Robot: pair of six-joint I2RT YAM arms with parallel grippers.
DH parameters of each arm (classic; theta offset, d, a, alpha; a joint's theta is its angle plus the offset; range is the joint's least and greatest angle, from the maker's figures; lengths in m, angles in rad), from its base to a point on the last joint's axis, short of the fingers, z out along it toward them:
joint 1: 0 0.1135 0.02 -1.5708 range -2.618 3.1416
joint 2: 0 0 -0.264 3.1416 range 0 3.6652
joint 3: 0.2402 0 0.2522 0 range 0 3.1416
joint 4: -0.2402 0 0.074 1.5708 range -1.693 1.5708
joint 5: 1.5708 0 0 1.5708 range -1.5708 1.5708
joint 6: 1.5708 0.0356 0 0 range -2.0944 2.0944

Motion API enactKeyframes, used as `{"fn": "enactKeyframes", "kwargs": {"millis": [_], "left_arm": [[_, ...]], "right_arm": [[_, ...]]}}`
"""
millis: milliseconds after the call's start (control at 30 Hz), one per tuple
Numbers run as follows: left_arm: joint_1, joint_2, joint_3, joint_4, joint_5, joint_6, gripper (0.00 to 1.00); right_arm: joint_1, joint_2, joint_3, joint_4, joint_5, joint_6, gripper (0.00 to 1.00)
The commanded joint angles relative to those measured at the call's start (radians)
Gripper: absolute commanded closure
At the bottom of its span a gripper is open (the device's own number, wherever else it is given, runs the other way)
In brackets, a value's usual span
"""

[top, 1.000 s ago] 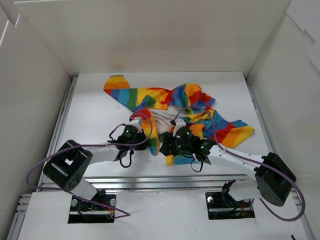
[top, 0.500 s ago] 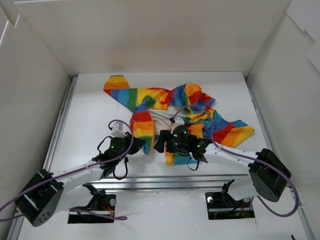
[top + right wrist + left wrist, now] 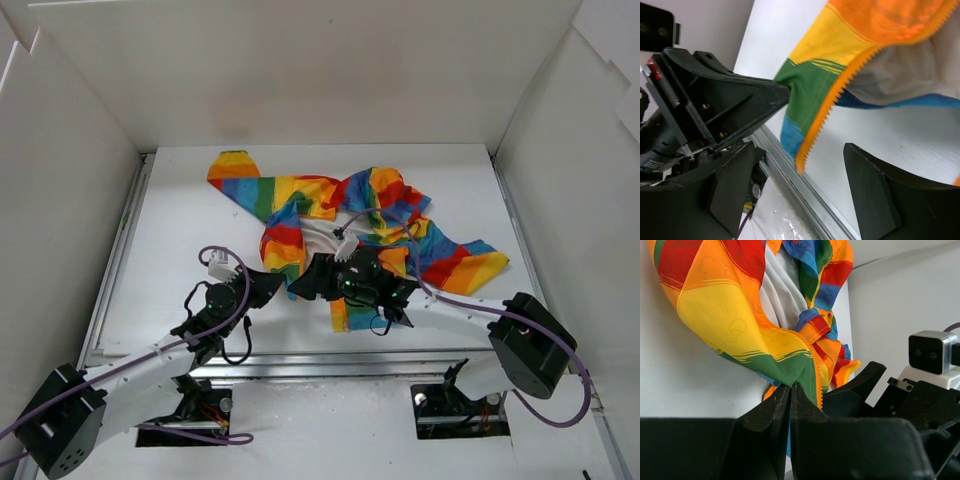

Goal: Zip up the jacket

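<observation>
Pinching jacket hem, left gripper, wrist-view only

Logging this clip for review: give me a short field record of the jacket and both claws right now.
jacket: rainbow-striped, crumpled on the table, front open, unzipped
left claw: shut on the jacket's green hem corner
right claw: open, astride the zipper edge, not gripping
zipper edge: orange teeth exposed, unjoined

My robot arms
I see white arms, black joints, purple cables, tiny green lights, and a black left gripper and right gripper.
</observation>
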Motion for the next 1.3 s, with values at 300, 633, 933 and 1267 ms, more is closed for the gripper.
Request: {"fn": "enactKeyframes", "kwargs": {"millis": [300, 633, 933, 1267], "left_arm": [[0.002, -0.07, 0.005, 0.092, 0.045, -0.043, 1.0], [0.002, -0.159, -0.027, -0.01, 0.088, -0.026, 1.0], [0.002, -0.433, 0.039, -0.23, 0.169, 0.237, 0.61], [0.002, -0.579, 0.094, -0.325, 0.221, 0.466, 0.45]], "right_arm": [[0.009, 0.037, 0.022, 0.219, -0.068, 0.016, 0.71], [-0.028, -0.016, 0.083, 0.195, -0.135, 0.028, 1.0], [-0.166, 0.033, 0.281, 0.222, -0.654, 0.279, 1.0], [-0.172, 0.221, 0.266, 0.648, -0.843, 0.734, 1.0]]}}
